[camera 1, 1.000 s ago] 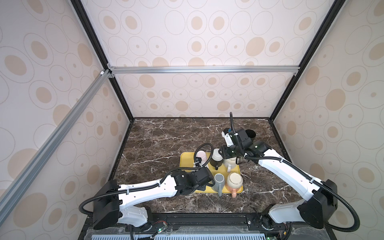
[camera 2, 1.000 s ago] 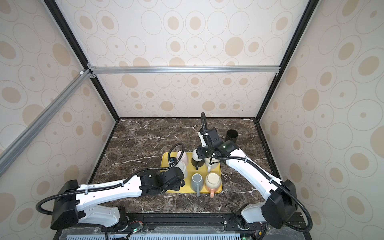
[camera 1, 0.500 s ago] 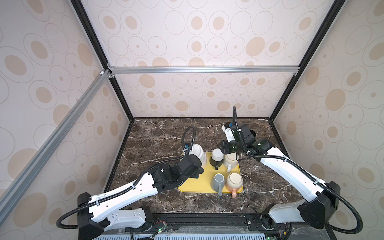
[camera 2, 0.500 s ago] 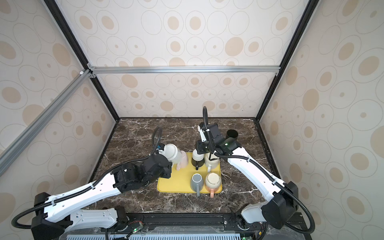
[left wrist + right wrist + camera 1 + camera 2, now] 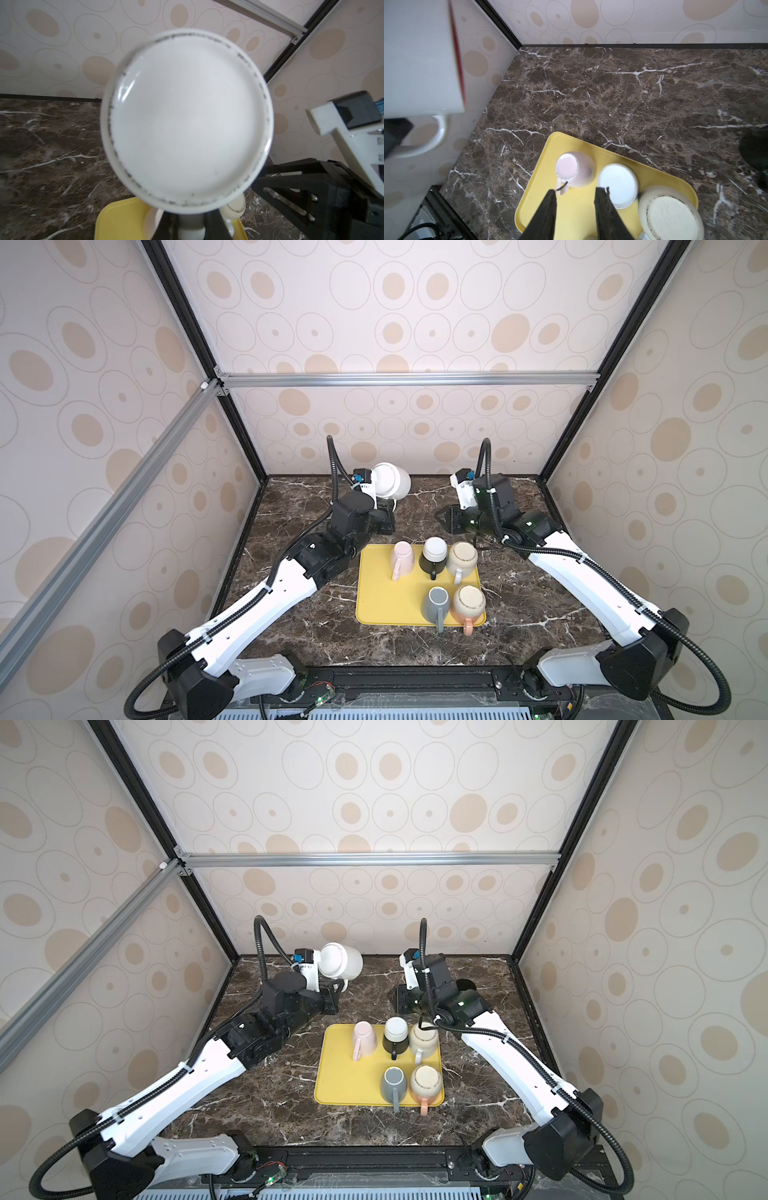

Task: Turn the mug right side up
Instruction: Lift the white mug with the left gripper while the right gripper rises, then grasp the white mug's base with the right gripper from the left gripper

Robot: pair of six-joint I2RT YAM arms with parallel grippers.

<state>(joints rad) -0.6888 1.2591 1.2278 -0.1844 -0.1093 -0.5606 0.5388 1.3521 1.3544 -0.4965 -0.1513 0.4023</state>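
Left gripper [image 5: 191, 221] fingers [image 5: 216, 228] pinch the handle [image 5: 442, 132] of the white mug [image 5: 390, 485], which lies on its side just above them, clear of the table [image 5: 291, 614]; lift done, turn judged about half made, upright set-down left. Right gripper [image 5: 576, 199] fingers spread, nothing between them

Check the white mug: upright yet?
No, on its side. The white mug hangs in the air, held by its handle in the left gripper; its base faces the wrist camera.

Five mugs [image 5: 434, 558] on the tray [image 5: 384, 605]; sixth mug [image 5: 392, 484] aloft behind it, leftward
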